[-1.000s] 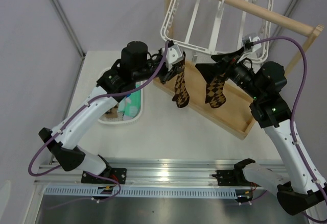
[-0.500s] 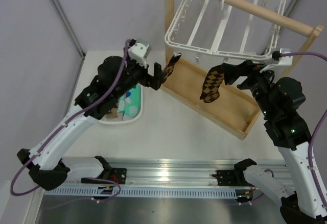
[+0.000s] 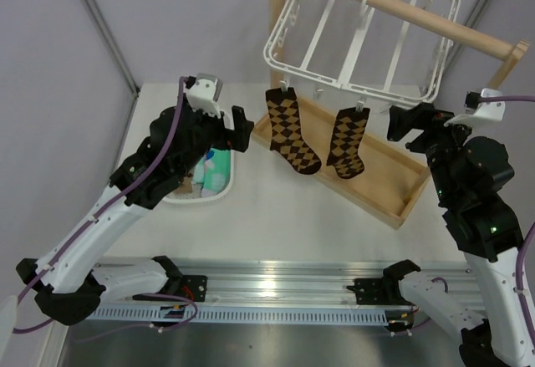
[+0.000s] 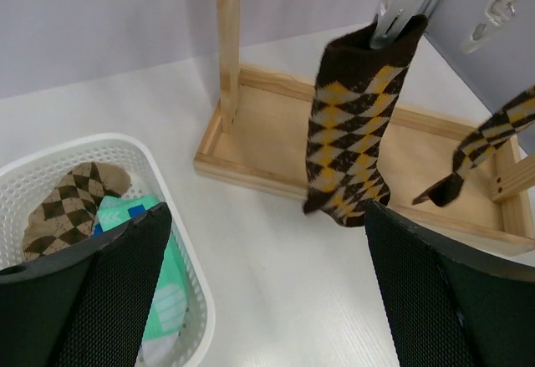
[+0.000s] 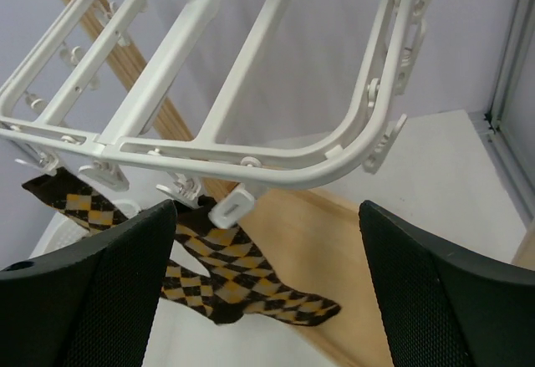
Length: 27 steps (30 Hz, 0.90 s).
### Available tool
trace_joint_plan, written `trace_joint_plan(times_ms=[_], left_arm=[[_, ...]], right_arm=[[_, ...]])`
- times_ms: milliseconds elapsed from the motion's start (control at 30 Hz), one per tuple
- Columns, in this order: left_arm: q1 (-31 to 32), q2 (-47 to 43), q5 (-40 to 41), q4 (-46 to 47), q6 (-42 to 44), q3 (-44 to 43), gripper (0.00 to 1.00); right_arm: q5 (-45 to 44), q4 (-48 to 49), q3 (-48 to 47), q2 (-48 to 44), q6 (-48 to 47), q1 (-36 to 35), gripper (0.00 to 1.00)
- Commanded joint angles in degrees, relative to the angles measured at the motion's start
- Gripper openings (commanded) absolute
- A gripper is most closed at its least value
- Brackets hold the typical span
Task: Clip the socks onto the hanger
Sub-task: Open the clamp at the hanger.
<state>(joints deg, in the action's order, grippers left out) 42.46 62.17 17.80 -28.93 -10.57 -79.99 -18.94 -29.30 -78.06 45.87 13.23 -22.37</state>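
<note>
The white grid hanger (image 3: pixel 359 41) hangs from a wooden rod. Two brown-and-tan argyle socks hang from its front clips, one on the left (image 3: pixel 292 129) and one on the right (image 3: pixel 347 141). My left gripper (image 3: pixel 238 130) is open, just left of the left sock and apart from it. In the left wrist view, that sock (image 4: pixel 355 133) hangs from a white clip (image 4: pixel 397 12) ahead of the empty left gripper (image 4: pixel 267 300). My right gripper (image 3: pixel 410 123) is open to the right of the other sock. In the right wrist view, the hanger's frame (image 5: pixel 251 162) and the sock (image 5: pixel 226 275) sit beyond the empty right gripper (image 5: pixel 267 292).
A white mesh basket (image 3: pixel 201 201) under the left arm holds an argyle sock (image 4: pixel 71 204) and mint green socks (image 4: pixel 125 216). The wooden stand's tray base (image 3: pixel 393 191) lies under the hanging socks. Its post (image 4: pixel 227 41) rises at the tray's left corner.
The left gripper opened, let go of the left sock and drew back left. The right arm pulled away to the right. The hanger still hangs askew, but both socks now hang straight.
</note>
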Motion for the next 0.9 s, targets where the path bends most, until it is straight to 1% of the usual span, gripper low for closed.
trace_joint_plan(times_ms=[0, 200, 367, 433, 500, 567, 667, 700, 767, 800, 867], left_arm=[[-0.4, -1.3, 0.9, 0.0, -1.6, 0.8, 0.99], [-0.4, -1.5, 0.5, -0.2, -1.4, 1.2, 1.0], [-0.4, -2.3, 0.4, -0.2, -1.2, 1.8, 1.0], [-0.4, -2.8, 0.5, -0.2, -1.2, 2.0, 1.0], [-0.4, -3.1, 0.6, -0.1, -1.0, 2.3, 1.0], [-0.4, -3.5, 0.7, 0.0, -0.9, 2.6, 1.0], [-0.4, -3.8, 0.8, 0.2, -0.7, 2.8, 1.0], [-0.4, -3.9, 0.8, 0.1, -0.7, 2.9, 0.99], [-0.4, -4.1, 0.8, 0.2, -0.5, 2.9, 0.99], [-0.4, -4.1, 0.8, 0.2, -0.5, 2.9, 1.0], [-0.4, -4.3, 0.9, 0.2, -0.4, 3.0, 1.0]], right_arm=[[-2.6, 1.5, -0.9, 0.7, -2.7, 0.1, 0.92], [-0.8, 4.9, 0.5, 3.0, -4.9, 0.1, 0.88], [-2.4, 7.6, 1.2, 4.9, -5.5, 0.5, 0.85], [-2.5, 8.4, 1.6, 5.4, -5.6, 0.7, 0.81], [-2.7, 9.3, 1.9, 6.0, -5.7, 0.8, 0.78], [-3.1, 10.0, 2.3, 6.3, -5.9, 1.1, 0.78], [-2.9, 10.7, 2.6, 7.0, -6.0, 1.5, 0.71], [-2.8, 10.8, 2.6, 7.3, -5.9, 1.5, 0.64], [-2.1, 11.2, 2.8, 7.5, -5.9, 1.4, 0.59], [-1.9, 11.3, 3.0, 7.5, -5.9, 1.4, 0.53], [-0.7, 10.8, 2.9, 7.6, -5.9, 1.4, 0.47]])
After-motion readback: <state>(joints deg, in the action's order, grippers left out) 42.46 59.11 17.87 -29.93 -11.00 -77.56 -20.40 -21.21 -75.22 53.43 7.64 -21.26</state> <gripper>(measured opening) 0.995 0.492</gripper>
